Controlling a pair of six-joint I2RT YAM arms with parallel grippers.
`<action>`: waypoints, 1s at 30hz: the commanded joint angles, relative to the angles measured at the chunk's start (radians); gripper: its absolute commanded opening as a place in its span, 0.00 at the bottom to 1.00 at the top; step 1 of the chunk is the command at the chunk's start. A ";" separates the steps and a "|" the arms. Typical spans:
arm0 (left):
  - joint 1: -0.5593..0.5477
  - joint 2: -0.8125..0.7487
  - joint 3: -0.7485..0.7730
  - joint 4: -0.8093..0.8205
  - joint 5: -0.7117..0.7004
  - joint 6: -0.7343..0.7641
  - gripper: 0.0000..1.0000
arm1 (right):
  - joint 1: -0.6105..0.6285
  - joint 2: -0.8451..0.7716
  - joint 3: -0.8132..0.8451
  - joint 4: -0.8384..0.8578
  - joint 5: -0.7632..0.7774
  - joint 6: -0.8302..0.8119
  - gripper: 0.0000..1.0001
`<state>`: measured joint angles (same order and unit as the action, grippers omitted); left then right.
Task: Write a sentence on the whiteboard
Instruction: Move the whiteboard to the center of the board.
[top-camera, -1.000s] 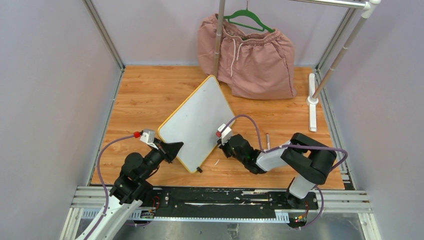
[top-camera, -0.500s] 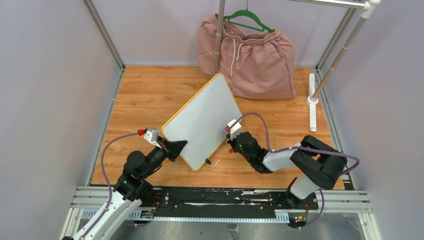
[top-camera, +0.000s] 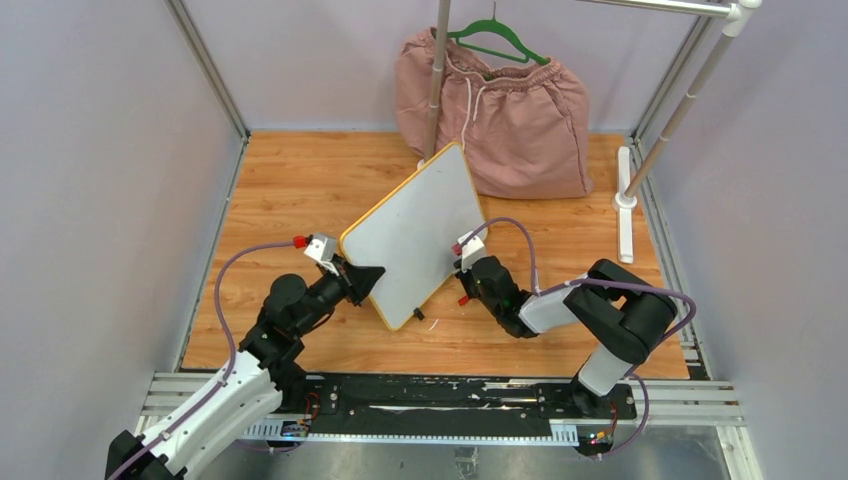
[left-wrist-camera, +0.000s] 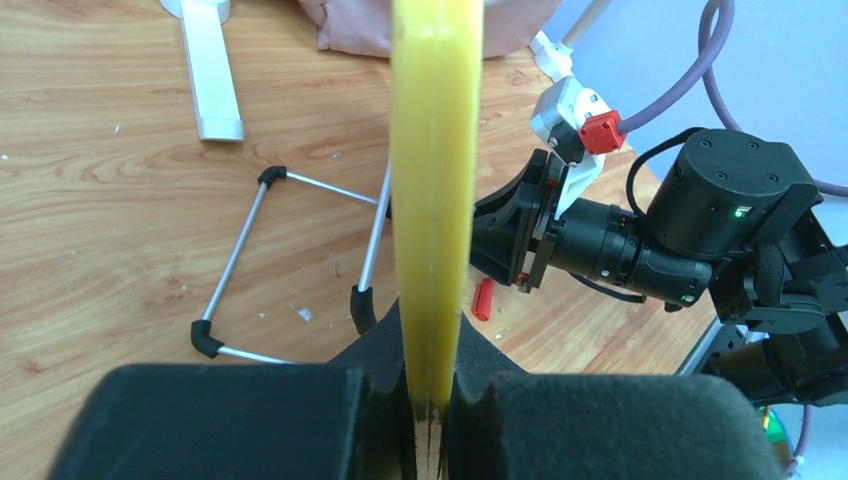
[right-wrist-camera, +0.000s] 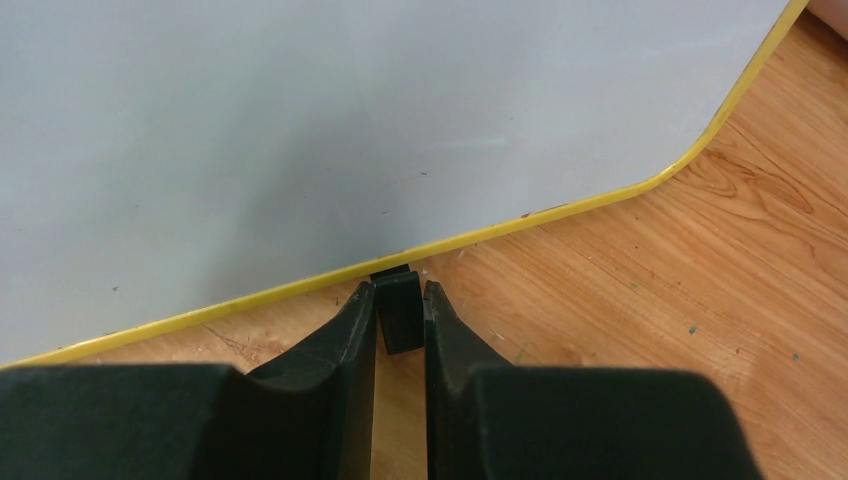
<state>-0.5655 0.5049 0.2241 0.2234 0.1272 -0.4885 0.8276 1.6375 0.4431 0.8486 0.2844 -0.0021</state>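
My overhead view: the whiteboard (top-camera: 415, 240), white with rounded corners and a thin yellow rim (left-wrist-camera: 435, 200), is held tilted and turned diagonally over the wooden bench (top-camera: 300, 190), writing face up, one corner toward the back, a small black foot (right-wrist-camera: 400, 312) at its right-hand edge.

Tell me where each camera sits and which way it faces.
Top external: above and behind the robot, looking down on the whiteboard, left tool and right tool.
Left wrist: on the left arm, looking along the yellow rim; the left tool clamps it.
Right wrist: on the right arm, facing the white face; the right tool pinches a black foot.
Shared: every view shows the whiteboard.
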 joint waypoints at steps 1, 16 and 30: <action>-0.003 0.013 0.009 0.023 -0.046 0.037 0.05 | -0.021 -0.031 0.021 0.059 0.063 0.047 0.02; -0.004 -0.072 -0.028 0.021 -0.069 0.044 0.41 | -0.020 -0.184 0.044 -0.173 0.044 0.033 0.49; -0.003 -0.315 0.027 -0.228 -0.286 0.041 1.00 | 0.019 -0.470 -0.004 -0.376 0.091 0.037 0.52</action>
<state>-0.5655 0.2832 0.1989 0.1223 -0.0288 -0.4500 0.8272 1.2461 0.4618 0.5465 0.3347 0.0288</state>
